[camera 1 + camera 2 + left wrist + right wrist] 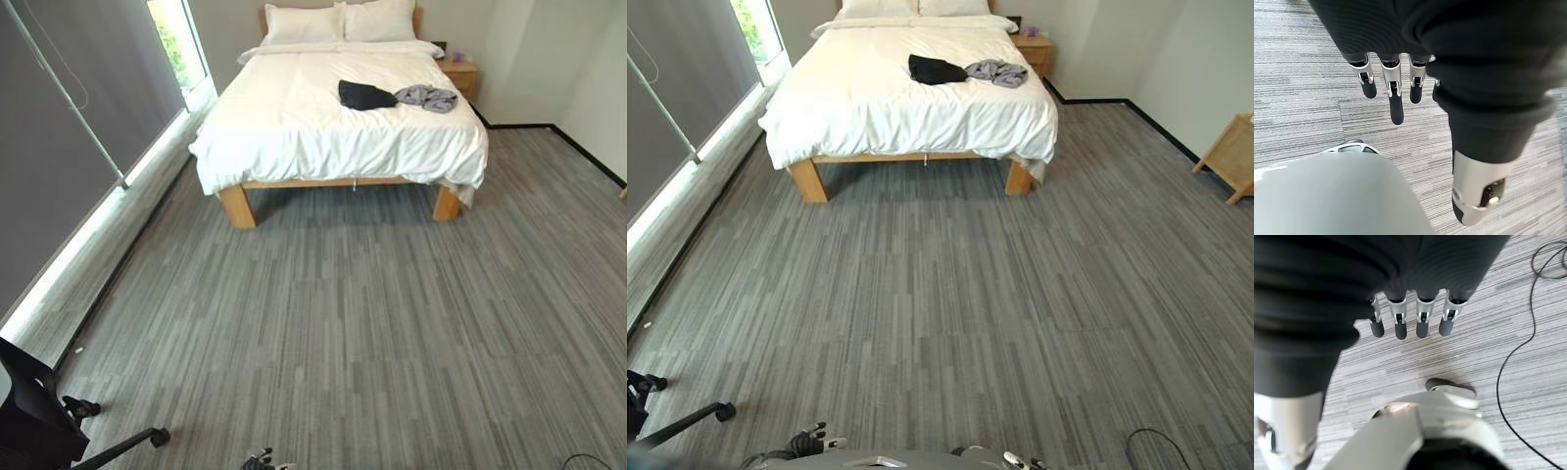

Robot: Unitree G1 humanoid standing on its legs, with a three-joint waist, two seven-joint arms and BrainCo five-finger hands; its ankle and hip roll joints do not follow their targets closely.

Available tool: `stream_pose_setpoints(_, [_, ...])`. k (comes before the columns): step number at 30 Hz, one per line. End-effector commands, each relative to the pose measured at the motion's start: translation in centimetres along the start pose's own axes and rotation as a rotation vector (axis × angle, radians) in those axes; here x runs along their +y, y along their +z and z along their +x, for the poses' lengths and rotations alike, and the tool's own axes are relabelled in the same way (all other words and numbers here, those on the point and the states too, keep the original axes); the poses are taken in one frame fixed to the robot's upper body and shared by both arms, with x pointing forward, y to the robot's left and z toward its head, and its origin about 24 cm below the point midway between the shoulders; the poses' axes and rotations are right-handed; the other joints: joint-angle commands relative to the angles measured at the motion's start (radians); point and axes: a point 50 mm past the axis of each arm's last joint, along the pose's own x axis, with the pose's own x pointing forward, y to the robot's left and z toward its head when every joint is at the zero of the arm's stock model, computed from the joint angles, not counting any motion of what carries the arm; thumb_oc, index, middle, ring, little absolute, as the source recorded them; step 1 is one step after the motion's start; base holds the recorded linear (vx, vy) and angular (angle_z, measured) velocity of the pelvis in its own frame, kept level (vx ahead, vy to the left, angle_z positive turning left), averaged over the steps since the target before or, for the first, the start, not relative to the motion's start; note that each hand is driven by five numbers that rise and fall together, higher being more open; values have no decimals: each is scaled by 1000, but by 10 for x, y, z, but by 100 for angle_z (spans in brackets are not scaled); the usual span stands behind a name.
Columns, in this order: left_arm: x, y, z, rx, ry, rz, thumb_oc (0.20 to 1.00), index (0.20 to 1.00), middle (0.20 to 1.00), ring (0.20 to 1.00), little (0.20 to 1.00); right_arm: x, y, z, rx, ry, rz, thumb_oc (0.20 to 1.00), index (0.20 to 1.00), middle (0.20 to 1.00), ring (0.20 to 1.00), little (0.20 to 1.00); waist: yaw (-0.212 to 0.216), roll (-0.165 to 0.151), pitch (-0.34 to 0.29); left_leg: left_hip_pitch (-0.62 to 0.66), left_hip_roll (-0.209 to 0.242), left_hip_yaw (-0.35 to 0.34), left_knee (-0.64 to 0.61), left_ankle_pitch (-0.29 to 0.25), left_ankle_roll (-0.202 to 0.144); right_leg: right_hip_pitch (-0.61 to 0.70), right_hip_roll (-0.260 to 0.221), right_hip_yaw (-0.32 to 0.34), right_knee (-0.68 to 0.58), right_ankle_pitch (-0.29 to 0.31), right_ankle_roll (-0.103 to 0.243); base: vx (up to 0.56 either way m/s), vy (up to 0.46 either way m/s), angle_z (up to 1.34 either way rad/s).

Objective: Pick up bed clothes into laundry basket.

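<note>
Both hands, left hand (1393, 83) and right hand (1410, 318), hang with fingers straight, empty; the black garment (365, 95) and grey garment (427, 97) lie far off on the bed (294, 117).

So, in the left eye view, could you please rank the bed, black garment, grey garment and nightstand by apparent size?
1. Bed.
2. Black garment and grey garment: too alike to rank.
3. Nightstand, though it's partly hidden and farther away.

Black garment (365, 95) beside crumpled grey garment (427, 97), on bed (294, 127)

No readable text, labels or numbers anywhere. Nothing legible on the bed (294, 117), the two garments (397, 96) lying on it, or the nightstand (458, 73).
</note>
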Motion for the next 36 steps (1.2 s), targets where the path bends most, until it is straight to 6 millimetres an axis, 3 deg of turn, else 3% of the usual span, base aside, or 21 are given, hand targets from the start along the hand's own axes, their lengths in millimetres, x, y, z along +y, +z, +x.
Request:
stream_pose_setpoints(1, [-9,7,2,-17,-32,30,1000,1000,1000,1000,1000,11,8,4,-8,32,-29,1000,1000,1000,1000,1000,-9,-31,7,26,24,-34,-111,127,-70,177,-110,23,-243,170,153,0,0,0])
stream_pose_setpoints(6, [-3,18,4,-54,5,3,1000,1000,1000,1000,1000,5,8,3,-9,9,-23,1000,1000,1000,1000,1000,-10,-28,-3,31,20,-36,-117,124,-69,183,-113,19,-246,170,156,7,4,0])
stream_pose_setpoints(8, [10,46,6,-150,64,-47,1000,1000,1000,1000,1000,-3,33,5,-100,-27,51,1000,1000,1000,1000,1000,-16,-24,-12,38,19,-34,-121,124,-71,189,-114,21,-249,170,159,42,24,1])
stream_pose_setpoints(9, [22,77,5,-265,115,-81,1000,1000,1000,1000,1000,-9,65,4,-226,-41,84,1000,1000,1000,1000,1000,-23,-22,-16,42,19,-32,-123,124,-73,189,-114,25,-250,172,161,0,0,0])
stream_pose_setpoints(11, [29,116,0,-398,117,-61,1000,1000,1000,1000,1000,-18,119,-7,-445,-66,89,1000,1000,1000,1000,1000,-34,-13,-18,44,19,-29,-121,124,-73,186,-114,26,-246,174,165,10,40,-5])
stream_pose_setpoints(12, [30,150,-9,-529,89,-4,1000,1000,1000,1000,1000,-18,149,-18,-577,-54,75,1000,1000,1000,1000,1000,-41,-3,-20,47,17,-27,-123,123,-71,187,-116,29,-245,176,169,9,49,-8])
stream_pose_setpoints(16, [37,202,-42,-811,64,-30,1000,1000,1000,1000,1000,-17,195,-52,-835,8,62,1000,1000,1000,1000,1000,-40,5,-22,46,15,-33,-122,125,-70,189,-119,20,-243,176,172,7,14,-2])
stream_pose_setpoints(19, [34,216,-58,-924,22,-77,1000,1000,1000,1000,1000,-16,205,-70,-953,12,38,1000,1000,1000,1000,1000,-36,3,-17,40,16,-46,-121,125,-69,189,-120,17,-240,174,171,8,4,5])
stream_pose_setpoints(24, [36,232,-76,-1040,40,-141,1000,1000,1000,1000,1000,6,227,-86,-1057,26,-126,1000,1000,1000,1000,1000,-17,-6,23,-5,-10,-58,-108,116,-49,145,-149,31,-215,181,182,-7,81,6])
stream_pose_setpoints(27, [43,231,-80,-1048,85,-133,1000,1000,1000,1000,1000,21,234,-92,-1089,84,-133,1000,1000,1000,1000,1000,-7,1,67,-11,-40,-54,-47,51,-2,51,-213,74,16,166,184,40,217,-12])
stream_pose_setpoints(28, [43,229,-80,-1045,87,-150,1000,1000,1000,1000,1000,26,235,-94,-1100,110,-131,1000,1000,1000,1000,1000,-7,4,86,-2,-47,-48,-32,33,12,9,-231,85,104,194,190,27,134,-24])
stream_pose_setpoints(29, [43,229,-80,-1045,87,-150,1000,1000,1000,1000,1000,26,235,-94,-1100,110,-131,1000,1000,1000,1000,1000,-5,2,85,-3,-48,-45,-31,32,12,5,-233,88,108,192,190,90,185,-18])
stream_pose_setpoints(30, [44,225,-79,-1040,89,-182,1000,1000,1000,1000,1000,35,235,-97,-1116,154,-125,1000,1000,1000,1000,1000,-14,10,131,16,-56,-40,-3,2,35,-61,-248,110,278,241,188,104,131,0])
stream_pose_setpoints(31, [44,226,-79,-1038,88,-187,1000,1000,1000,1000,1000,37,235,-99,-1126,172,-107,1000,1000,1000,1000,1000,-24,13,153,24,-51,-44,8,-9,38,-108,-238,127,340,244,186,211,141,-3])
stream_pose_setpoints(33, [43,228,-78,-1038,91,-185,1000,1000,1000,1000,1000,38,237,-103,-1146,184,-96,1000,1000,1000,1000,1000,-42,14,172,46,-47,-47,22,-42,29,-166,-237,136,323,226,192,245,-32,-17])
stream_pose_setpoints(34, [41,232,-80,-1052,88,-179,1000,1000,1000,1000,1000,37,237,-106,-1155,184,-95,1000,1000,1000,1000,1000,-52,13,184,51,-41,-40,30,-49,16,-194,-246,116,243,229,179,317,-106,-3])
stream_pose_setpoints(36, [34,237,-80,-1064,68,-178,1000,1000,1000,1000,1000,31,237,-106,-1159,161,-76,1000,1000,1000,1000,1000,-76,11,191,89,-34,-50,21,-72,-14,-200,-263,106,86,248,191,456,-217,11])
